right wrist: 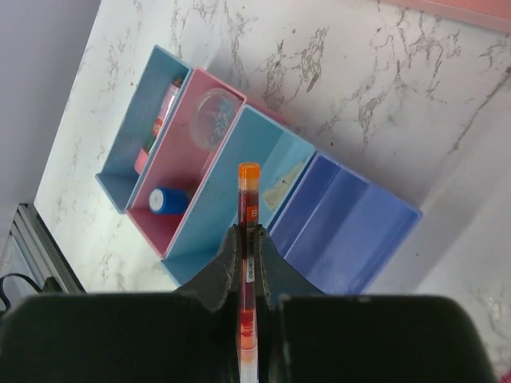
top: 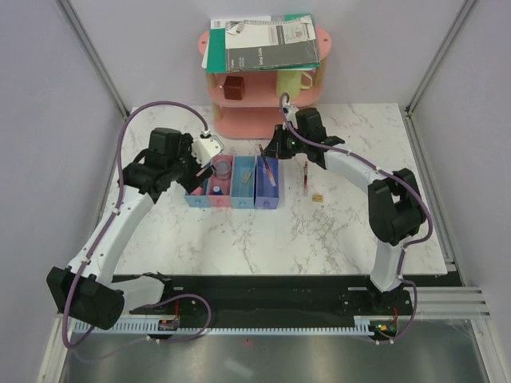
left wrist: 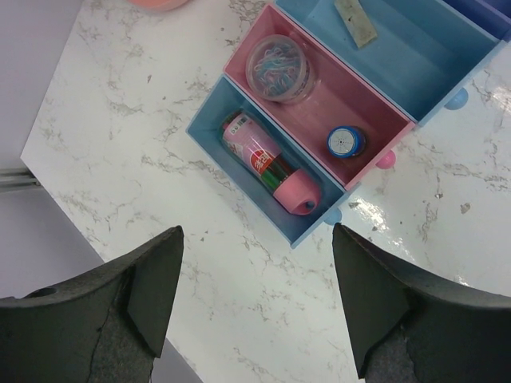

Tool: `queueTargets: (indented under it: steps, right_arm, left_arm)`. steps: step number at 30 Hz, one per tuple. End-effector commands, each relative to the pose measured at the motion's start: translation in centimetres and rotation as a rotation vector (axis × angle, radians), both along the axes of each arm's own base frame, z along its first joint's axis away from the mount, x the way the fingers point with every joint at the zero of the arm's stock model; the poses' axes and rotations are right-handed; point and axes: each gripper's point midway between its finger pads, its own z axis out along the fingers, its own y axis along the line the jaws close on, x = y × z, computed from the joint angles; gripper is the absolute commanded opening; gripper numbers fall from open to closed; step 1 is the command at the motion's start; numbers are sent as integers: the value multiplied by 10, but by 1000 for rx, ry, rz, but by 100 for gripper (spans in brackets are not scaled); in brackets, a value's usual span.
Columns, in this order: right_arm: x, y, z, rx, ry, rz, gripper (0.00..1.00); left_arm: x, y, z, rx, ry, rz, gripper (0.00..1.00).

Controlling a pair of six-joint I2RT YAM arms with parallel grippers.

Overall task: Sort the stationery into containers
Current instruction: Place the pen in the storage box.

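Placing step: the right gripper [right wrist: 249, 239] pinches a thin red pen [right wrist: 248, 195] above the right end of four joined narrow plastic trays [right wrist: 351, 231], likely to lower and release next; the left gripper [left wrist: 255, 239] hangs spread by their left end.

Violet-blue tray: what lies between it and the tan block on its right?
A red pen lies between the violet-blue tray and tan block; top view shows it.
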Motion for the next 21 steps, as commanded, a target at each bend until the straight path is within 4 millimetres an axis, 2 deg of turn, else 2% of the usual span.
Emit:
queueTargets:
  steps: [1, 9, 18, 19, 20, 21]
  right_arm:
    - [26, 18, 8, 110, -47, -19, 0]
    - [26, 8, -34, 69, -31, -51, 0]
    - [10, -10, -61, -34, -18, -45, 6]
    - [7, -9, -63, -38, -12, -36, 9]
    - [7, -11, -67, -51, -10, -32, 22]
    - [4, -10, -70, -58, 2, -21, 27]
  left_arm:
    - [-8, -3, 29, -10, -56, -45, 82]
    - [-12, -2, 32, -7, -57, -48, 83]
    - [-11, -5, 36, -25, -59, -56, 83]
    - [-11, -6, 35, -25, -56, -57, 83]
    - [-11, -6, 35, -24, -56, -58, 83]
    - [-10, -6, 36, -25, -59, -60, 83]
